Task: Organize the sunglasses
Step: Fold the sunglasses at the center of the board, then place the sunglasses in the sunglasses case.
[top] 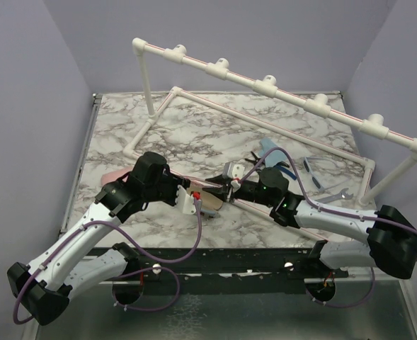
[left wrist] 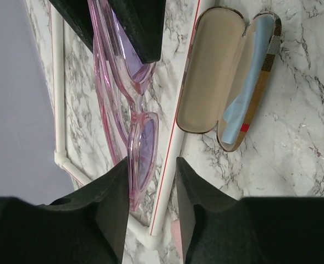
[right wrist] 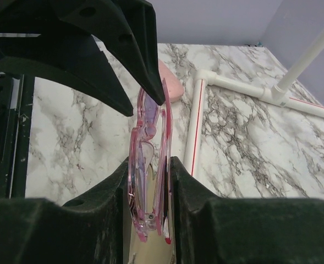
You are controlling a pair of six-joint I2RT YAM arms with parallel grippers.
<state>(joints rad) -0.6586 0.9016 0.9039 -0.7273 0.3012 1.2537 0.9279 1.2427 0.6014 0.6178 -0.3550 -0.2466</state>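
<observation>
The pink-purple sunglasses (right wrist: pixel 149 137) are folded and held on edge between the pads of my right gripper (right wrist: pixel 149 181), just above the open brown plaid case (left wrist: pixel 203 71). In the left wrist view the sunglasses (left wrist: pixel 142 137) run from the right gripper's fingers (left wrist: pixel 134 27) at the top down to my left gripper (left wrist: pixel 150 187). The left gripper is open, and the lens end lies against its left finger. In the top view both grippers, left (top: pixel 194 200) and right (top: pixel 228 188), meet over the case (top: pixel 212 203). The blue-handled pliers and a wrench lie on the table to the right.
A white PVC pipe rack (top: pixel 265 85) spans the back, and its base pipe (left wrist: pixel 170 148) runs under the grippers. A pink case (top: pixel 115 174) lies at the left. A light-blue item (top: pixel 270 145) lies behind the right gripper. A blue cloth (left wrist: pixel 250 71) lines the case lid.
</observation>
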